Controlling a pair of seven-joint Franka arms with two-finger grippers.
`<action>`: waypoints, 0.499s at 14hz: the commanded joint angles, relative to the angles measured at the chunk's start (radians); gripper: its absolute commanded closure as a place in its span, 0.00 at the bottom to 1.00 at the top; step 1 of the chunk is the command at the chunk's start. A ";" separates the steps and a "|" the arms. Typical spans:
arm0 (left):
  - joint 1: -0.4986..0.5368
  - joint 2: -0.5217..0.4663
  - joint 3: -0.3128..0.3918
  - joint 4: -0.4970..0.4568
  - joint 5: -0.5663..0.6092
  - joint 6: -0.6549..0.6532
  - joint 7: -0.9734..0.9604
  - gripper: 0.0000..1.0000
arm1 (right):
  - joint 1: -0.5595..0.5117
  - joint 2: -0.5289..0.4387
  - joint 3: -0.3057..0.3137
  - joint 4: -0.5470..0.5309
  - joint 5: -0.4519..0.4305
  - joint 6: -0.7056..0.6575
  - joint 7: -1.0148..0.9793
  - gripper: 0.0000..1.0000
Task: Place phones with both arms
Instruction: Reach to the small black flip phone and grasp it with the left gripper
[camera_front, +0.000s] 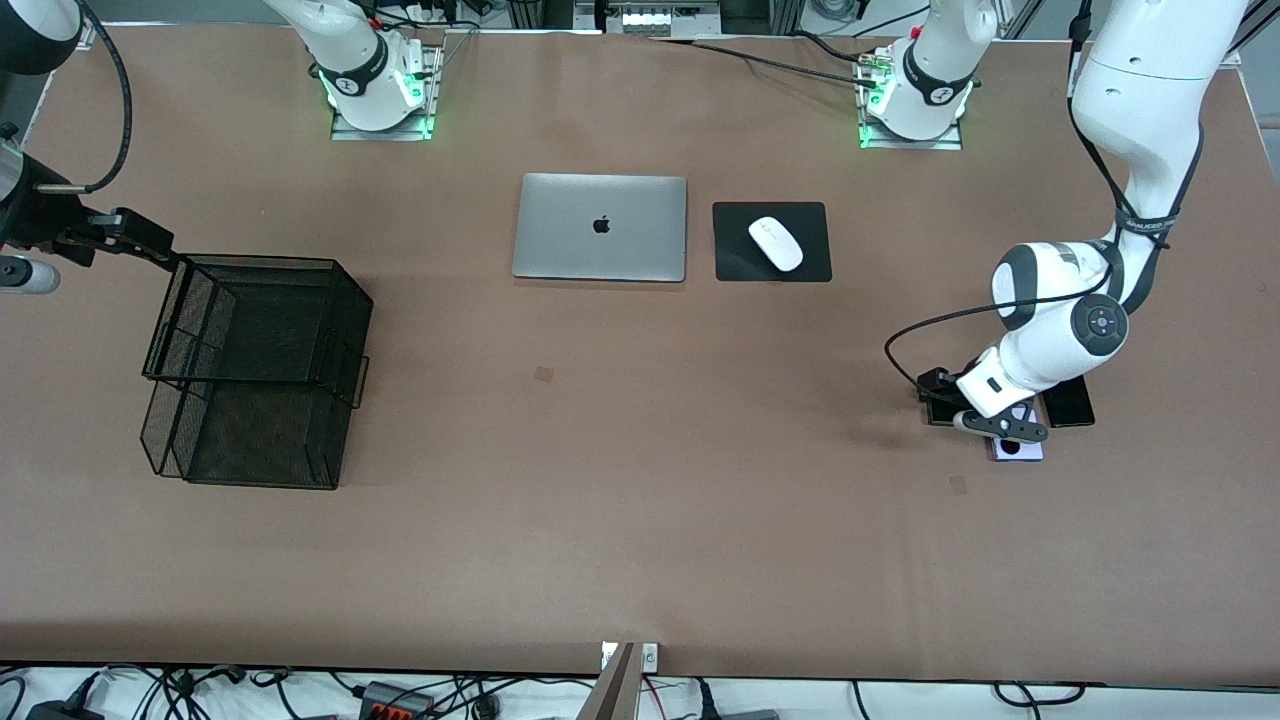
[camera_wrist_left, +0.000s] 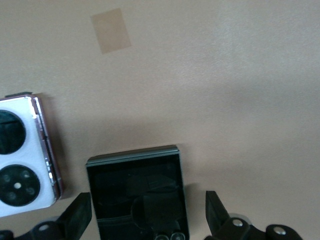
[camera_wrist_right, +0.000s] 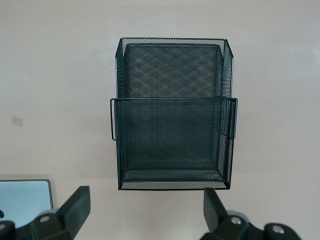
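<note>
The left gripper (camera_wrist_left: 145, 217) hangs spread wide, fingers either side of the squarish black folded phone (camera_wrist_left: 137, 192), glossy and dark-edged. Just beside it lies the lilac phone (camera_wrist_left: 22, 160) with two round black lenses. The right gripper (camera_wrist_right: 145, 215), also spread and holding nothing, waits above the black mesh basket (camera_wrist_right: 172, 115).

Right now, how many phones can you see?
3, side by side under the left arm: black folded phone, lilac phone, black slab. The arm partly covers all three.
</note>
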 joint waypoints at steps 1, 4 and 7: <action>0.008 0.002 -0.003 -0.016 -0.024 0.039 0.039 0.00 | -0.006 0.001 0.006 0.000 0.015 0.000 -0.002 0.00; 0.008 0.017 -0.003 -0.017 -0.023 0.059 0.041 0.00 | -0.004 0.001 0.007 0.000 0.013 0.005 -0.009 0.00; 0.007 0.025 -0.003 -0.017 -0.023 0.076 0.041 0.00 | -0.002 0.010 0.009 -0.002 0.009 0.015 -0.009 0.00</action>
